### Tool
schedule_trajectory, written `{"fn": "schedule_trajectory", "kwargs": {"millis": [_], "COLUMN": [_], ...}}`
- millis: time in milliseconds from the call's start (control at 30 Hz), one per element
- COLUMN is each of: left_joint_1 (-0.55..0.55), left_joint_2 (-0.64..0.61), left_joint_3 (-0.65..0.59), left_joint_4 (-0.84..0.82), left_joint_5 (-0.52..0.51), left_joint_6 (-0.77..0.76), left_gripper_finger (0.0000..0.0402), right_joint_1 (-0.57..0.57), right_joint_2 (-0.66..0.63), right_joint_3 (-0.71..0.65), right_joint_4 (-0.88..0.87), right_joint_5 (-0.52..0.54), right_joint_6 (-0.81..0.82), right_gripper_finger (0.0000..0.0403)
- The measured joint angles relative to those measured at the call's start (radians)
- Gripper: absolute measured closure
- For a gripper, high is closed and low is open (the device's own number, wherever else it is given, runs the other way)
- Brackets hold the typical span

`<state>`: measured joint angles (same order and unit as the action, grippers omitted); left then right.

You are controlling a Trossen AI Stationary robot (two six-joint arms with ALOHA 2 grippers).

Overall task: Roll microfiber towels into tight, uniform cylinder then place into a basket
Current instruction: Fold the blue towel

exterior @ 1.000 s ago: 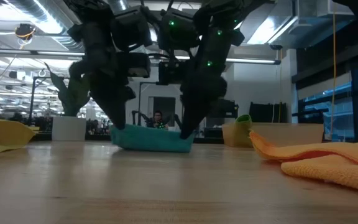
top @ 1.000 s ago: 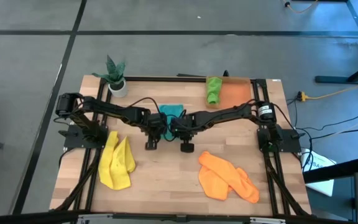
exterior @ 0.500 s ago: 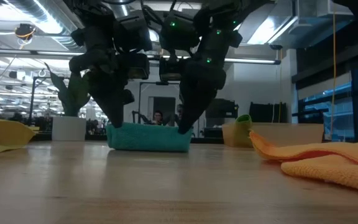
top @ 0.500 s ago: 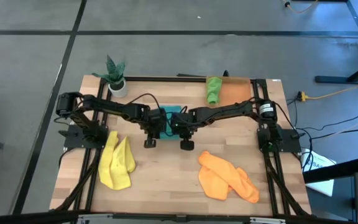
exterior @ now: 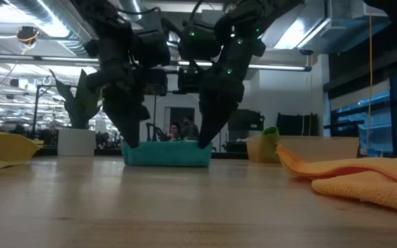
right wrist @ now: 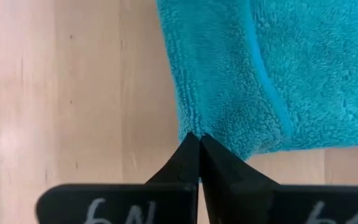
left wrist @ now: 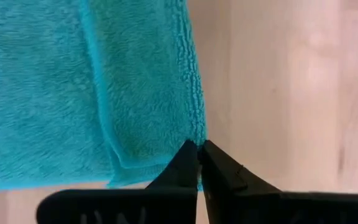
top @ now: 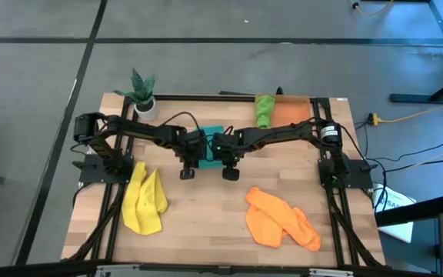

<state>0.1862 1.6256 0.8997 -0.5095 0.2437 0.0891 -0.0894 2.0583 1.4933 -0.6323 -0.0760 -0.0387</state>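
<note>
At the centre of the high view, the left gripper (top: 196,153) and right gripper (top: 223,153) each have their jaws together, pinching a corner of the teal towel (top: 211,146) just above the worktop (top: 206,208). The basket (top: 292,114), upper right, holds the green towel (top: 264,110). Yellow towel (top: 144,200) lower left, orange towel (top: 281,218) lower right.

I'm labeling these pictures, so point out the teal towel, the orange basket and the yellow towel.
teal towel (exterior: 167,153): low view, middle of its front face.
orange basket (top: 291,115): high view, bare floor beside the green towel.
yellow towel (top: 144,201): high view, middle of the cloth.
</note>
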Motion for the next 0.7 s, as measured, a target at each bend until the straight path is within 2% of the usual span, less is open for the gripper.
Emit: {"fn": "schedule_trajectory", "kwargs": {"millis": [67, 267, 500, 700], "left_joint_1": [0.005, 0.011, 0.049, 0.086], "left_joint_2": [0.005, 0.005, 0.005, 0.005], "left_joint_3": [0.0, 0.0, 0.0, 0.0], "left_joint_4": [0.0, -0.008, -0.016, -0.026], "left_joint_5": [0.046, 0.154, 0.191, 0.19], "left_joint_6": [0.0, 0.0, 0.007, -0.004], "left_gripper_finger": [0.0401, 0.0401, 0.0401, 0.0401], "right_joint_1": [-0.002, -0.008, -0.047, -0.095], "right_joint_2": [0.0, 0.0, 0.0, 0.005], "right_joint_3": [0.0, 0.0, 0.0, 0.001], "right_joint_4": [-0.001, -0.004, 0.0, 0.002], "right_joint_5": [-0.023, -0.219, -0.227, -0.318], "right_joint_6": [0.001, 0.003, 0.004, 0.011], "right_gripper_finger": [0.0397, 0.0397, 0.0397, 0.0397]}}
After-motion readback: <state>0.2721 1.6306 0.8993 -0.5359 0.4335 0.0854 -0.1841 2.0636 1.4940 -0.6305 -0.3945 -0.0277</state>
